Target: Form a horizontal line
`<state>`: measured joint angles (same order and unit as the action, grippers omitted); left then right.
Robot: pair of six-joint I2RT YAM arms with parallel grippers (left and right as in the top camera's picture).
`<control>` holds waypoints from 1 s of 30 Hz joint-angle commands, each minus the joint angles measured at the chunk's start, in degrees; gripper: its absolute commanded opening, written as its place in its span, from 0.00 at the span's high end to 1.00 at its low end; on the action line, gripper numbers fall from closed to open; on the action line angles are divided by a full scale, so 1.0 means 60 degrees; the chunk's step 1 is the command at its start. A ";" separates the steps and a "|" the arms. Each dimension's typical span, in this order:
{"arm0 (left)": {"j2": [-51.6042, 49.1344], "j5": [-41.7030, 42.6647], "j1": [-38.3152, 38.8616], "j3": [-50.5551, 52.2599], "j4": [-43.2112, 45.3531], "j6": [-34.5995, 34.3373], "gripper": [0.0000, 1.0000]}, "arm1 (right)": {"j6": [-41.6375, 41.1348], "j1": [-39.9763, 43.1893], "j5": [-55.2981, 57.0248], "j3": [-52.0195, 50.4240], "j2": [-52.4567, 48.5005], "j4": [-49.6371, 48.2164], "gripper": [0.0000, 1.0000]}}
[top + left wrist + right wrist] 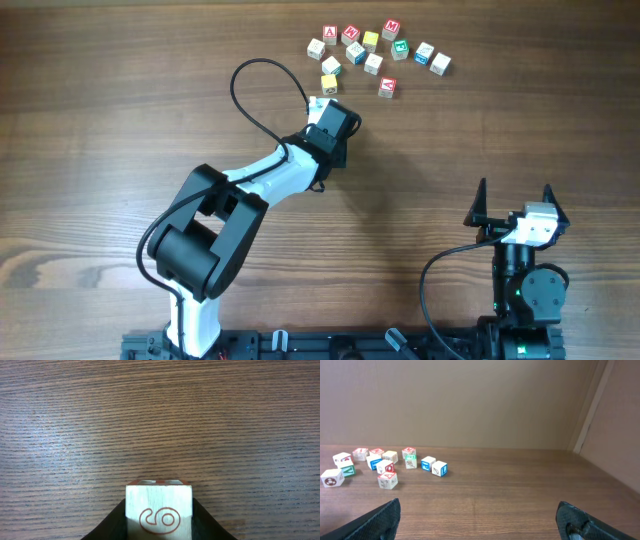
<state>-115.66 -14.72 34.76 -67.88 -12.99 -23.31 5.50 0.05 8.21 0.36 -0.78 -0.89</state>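
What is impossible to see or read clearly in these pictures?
- Overhead: the left end effector hides most of the held cube.
- Left wrist: the bottom edge cuts off this cube's lower part; its red mark is ambiguous.
- Overhead and right wrist: marks on the cube cluster are too small to read.
- Right wrist: the right end effector shows only fingertips at the bottom edge.

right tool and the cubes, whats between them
Only bare table lies between the right tool and the cubes, as the overhead and right wrist views show.
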 commanded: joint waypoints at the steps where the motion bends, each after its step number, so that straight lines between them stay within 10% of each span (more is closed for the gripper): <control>1: -0.0532 0.0255 -0.0109 0.0335 -0.0138 -0.0244 0.69 | 0.0084 0.0051 0.0120 -0.0011 0.0058 -0.0051 0.00; 30: -0.0532 0.0142 -0.0109 0.0335 0.0106 -0.0262 0.68 | 0.0087 0.0051 0.0124 -0.0011 0.0058 -0.0051 0.00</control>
<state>-115.81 -14.79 34.70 -67.81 -11.99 -23.51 5.50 0.05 8.21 0.36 -0.78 -0.89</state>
